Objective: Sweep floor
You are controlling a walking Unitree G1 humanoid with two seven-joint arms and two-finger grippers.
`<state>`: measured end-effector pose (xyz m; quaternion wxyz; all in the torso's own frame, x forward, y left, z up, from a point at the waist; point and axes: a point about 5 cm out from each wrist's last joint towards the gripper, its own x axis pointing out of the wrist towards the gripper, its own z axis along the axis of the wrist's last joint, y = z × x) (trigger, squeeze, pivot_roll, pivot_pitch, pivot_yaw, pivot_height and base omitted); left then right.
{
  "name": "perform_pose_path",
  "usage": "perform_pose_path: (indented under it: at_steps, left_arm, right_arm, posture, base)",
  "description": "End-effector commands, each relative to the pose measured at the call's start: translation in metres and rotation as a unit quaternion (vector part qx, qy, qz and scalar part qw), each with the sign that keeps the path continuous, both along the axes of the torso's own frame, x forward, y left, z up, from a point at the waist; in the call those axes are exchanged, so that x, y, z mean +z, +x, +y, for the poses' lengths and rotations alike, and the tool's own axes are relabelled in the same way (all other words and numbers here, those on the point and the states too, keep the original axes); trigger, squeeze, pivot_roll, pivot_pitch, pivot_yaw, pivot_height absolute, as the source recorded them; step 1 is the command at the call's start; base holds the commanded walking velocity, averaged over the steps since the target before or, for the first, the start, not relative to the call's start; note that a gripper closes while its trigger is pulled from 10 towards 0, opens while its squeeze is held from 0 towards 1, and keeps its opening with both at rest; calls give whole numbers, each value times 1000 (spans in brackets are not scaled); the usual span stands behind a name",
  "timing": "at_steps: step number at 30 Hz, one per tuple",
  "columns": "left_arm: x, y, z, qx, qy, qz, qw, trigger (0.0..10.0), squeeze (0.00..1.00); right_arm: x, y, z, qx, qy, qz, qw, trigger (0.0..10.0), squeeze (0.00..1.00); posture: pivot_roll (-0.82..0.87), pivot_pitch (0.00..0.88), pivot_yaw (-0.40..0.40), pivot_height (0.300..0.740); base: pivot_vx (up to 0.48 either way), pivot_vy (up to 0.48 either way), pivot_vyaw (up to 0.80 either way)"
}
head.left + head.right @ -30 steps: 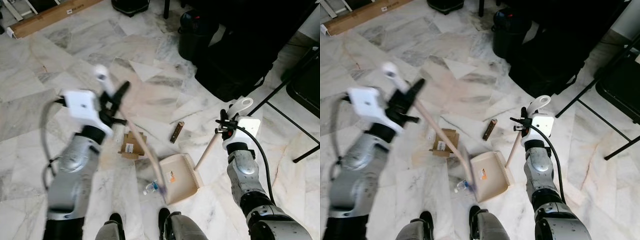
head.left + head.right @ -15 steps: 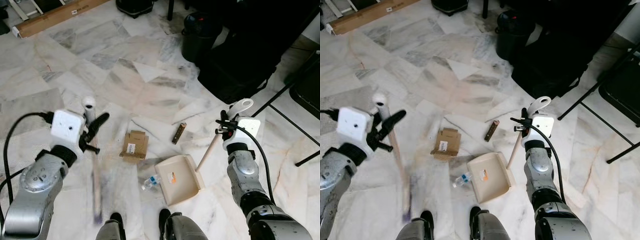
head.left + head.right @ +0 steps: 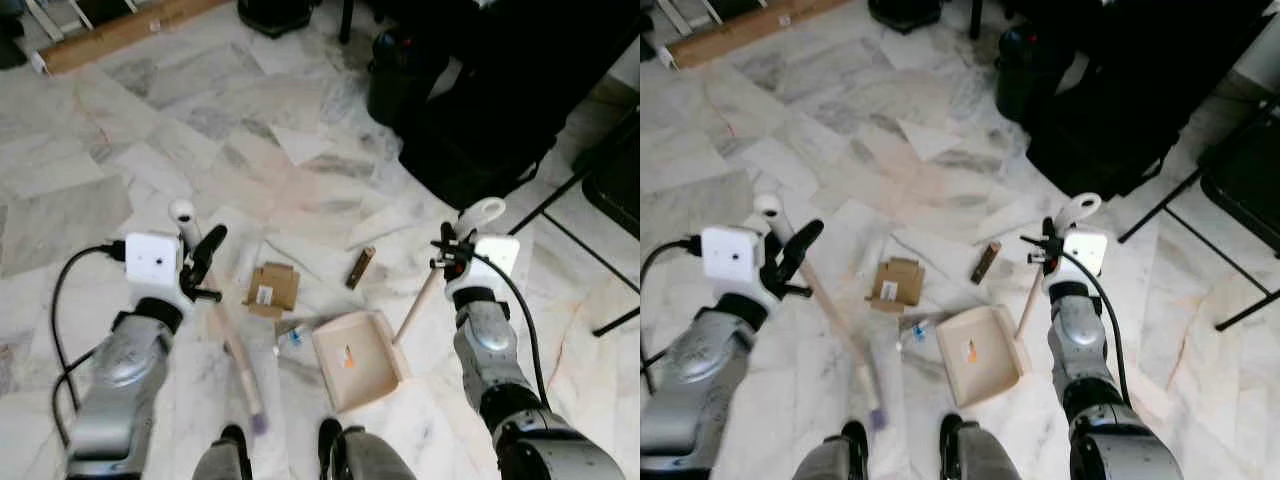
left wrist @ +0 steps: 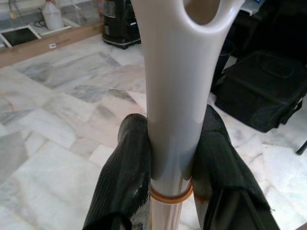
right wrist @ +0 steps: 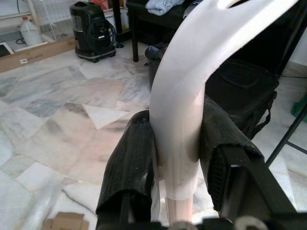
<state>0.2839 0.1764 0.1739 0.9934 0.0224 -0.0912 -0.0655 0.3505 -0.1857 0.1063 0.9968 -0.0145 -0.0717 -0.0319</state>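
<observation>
Trouble could come from the small bottle, which lies just left of the dustpan mouth: swing your broom too hard and it will likely skate past or nudge the pan askew. Your left gripper is clamped on the broom's white grip, its head near your feet, left of the litter. Your right gripper squeezes the dustpan handle, pan lying down-left of it, cardboard just beyond.
</observation>
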Motion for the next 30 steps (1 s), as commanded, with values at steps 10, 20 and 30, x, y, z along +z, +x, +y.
perform_pose_path:
  at_steps: [10, 20, 30]
  left_arm:
    - [-6, 25, -34, -48, -21, -24, 998, 10000, 0]
    - [2, 25, -48, -73, -1, -44, 996, 10000, 0]
    - [5, 19, -28, -55, 46, -58, 996, 10000, 0]
  right_arm:
    - [-17, -9, -7, 3, -8, 36, 999, 10000, 0]
    - [-14, -9, -13, -9, -22, 32, 999, 10000, 0]
    - [-15, -8, -13, -22, -33, 37, 999, 10000, 0]
  posture:
    - [-81, 347, -95, 740]
    - [-64, 291, -84, 740]
    - [-44, 251, -67, 740]
  base:
    - [0, 0, 0]
    - [0, 0, 0]
    - [0, 0, 0]
